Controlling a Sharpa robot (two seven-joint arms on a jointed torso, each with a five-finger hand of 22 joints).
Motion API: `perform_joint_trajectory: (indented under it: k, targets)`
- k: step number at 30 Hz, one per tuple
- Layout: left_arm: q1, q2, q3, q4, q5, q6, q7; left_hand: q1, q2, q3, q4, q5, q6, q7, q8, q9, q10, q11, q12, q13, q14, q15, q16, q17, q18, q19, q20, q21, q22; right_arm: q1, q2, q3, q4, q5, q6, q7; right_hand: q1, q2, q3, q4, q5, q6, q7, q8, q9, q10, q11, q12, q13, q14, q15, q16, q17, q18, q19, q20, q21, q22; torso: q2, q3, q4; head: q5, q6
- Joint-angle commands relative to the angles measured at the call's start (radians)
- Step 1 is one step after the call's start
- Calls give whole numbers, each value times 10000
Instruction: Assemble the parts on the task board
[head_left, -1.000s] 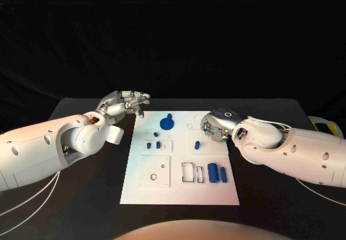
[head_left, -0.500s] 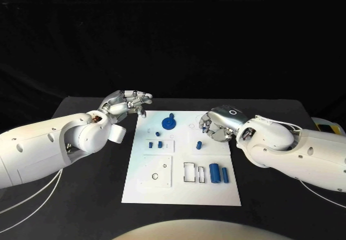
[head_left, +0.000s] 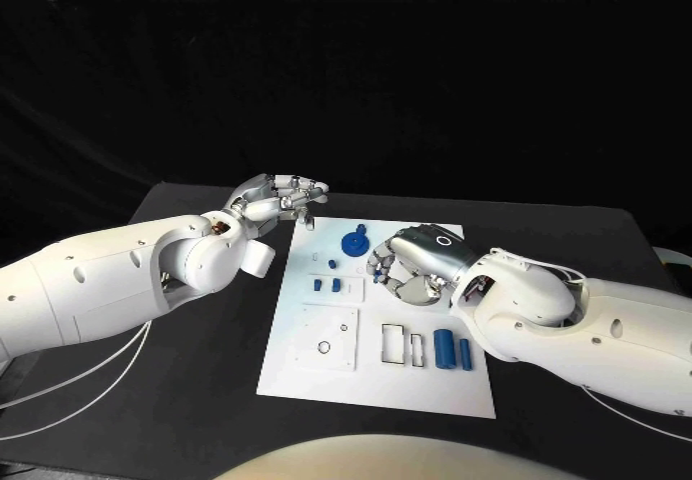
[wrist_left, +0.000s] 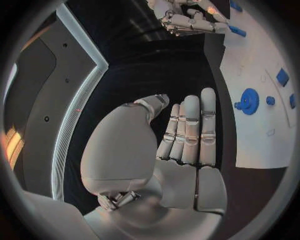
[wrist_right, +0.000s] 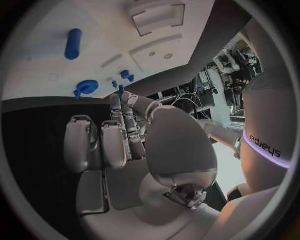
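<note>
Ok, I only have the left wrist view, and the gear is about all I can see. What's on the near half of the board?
Observer: Two blue cylinders lie side by side near the right edge of the task board.
Operator: Anything beside them?
Observer: Empty rectangular slots, then a raised square plate further along.
Operator: And the right hand?
Observer: The right hand hovers over the board next to the gear. Its own wrist view shows a small blue peg held at the fingertips.
</note>
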Motion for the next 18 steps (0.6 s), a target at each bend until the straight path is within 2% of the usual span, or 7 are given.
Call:
perform_joint_trajectory:
  k: [1,6,12,18]
  targets:
    - [6,34,8,9,54,181,44,22,1,-41,7,-20,-87,17,-35,-9,-45,30,-39,-13,-33,24,-39,-13,63,81,13,-51,-9,-140,151,-1,10,14,-195,193,-19,-15,43,-24,64,-27,15,29,8,177,-276,48,17,399,-64,44,-4,-132,64,-1,24,640,10,-6,3,230,-55]
    - [6,61,8,4,54,171,41,22,1,-41,7,-20,-87,17,-35,-9,-45,30,-39,-13,-33,24,-39,-13,63,81,13,-51,-9,-435,459,-7,-99,-10,-305,230,-25,-15,43,-22,71,-36,19,26,10,170,-272,43,18,397,-62,42,-11,-129,56,-1,13,631,17,-6,-6,508,-126]
    - [6,109,8,2,54,175,31,21,3,-45,12,-20,-94,20,-39,-10,-61,34,-45,-17,-32,27,-42,-16,62,85,16,-61,-17,-845,820,-16,-344,-146,-471,258,-34,-17,44,-21,81,-51,24,21,13,157,-267,35,21,397,-58,44,-11,-123,41,1,-5,616,20,3,-10,749,-237]
    - [7,136,8,10,54,175,27,21,3,-45,12,-20,-94,20,-39,-10,-61,34,-45,-17,-32,27,-42,-16,62,85,16,-61,-17,-1182,1117,-26,-584,-262,-577,275,-38,-18,44,-21,84,-57,25,19,14,153,-265,32,22,396,-57,42,-16,-122,39,1,-8,614,21,2,-3,853,-301]
